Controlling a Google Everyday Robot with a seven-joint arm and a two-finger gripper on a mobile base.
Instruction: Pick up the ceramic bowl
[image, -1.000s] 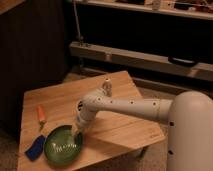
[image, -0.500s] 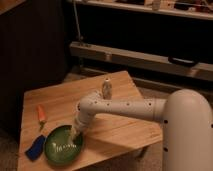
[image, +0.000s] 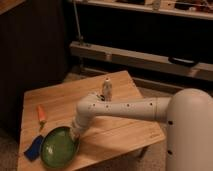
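- My pincer (image: 76, 133) hangs at the end of my white arm (image: 125, 110), down at the near-left part of the wooden worktop (image: 65, 97)
- It sits right at the upper-right rim of the ceramic bowl (image: 59, 147), seemingly touching or just over the edge; whether it actually grips the rim I cannot tell
- The tips are dark and hidden against the bowl's edge, so I cannot tell whether they are spread or closed
- The ceramic bowl is green, wide and shallow, resting on the worktop at its near-left corner, with a pale sheen inside
- A flat blue piece (image: 33, 148) lies just left of the bowl, touching or almost touching its rim, at the worktop's left edge
- An orange, carrot-like item (image: 41, 114) lies on the wood further back from the bowl, apart from it
- A small pale bottle-like object (image: 106, 90) stands upright near the middle of the worktop, just behind my arm
- My arm stretches from my white body (image: 192, 130) on the right, across the worktop, bending downward at the wrist toward the bowl
- Behind the worktop runs a long pale bar (image: 145, 60) along a dark wall
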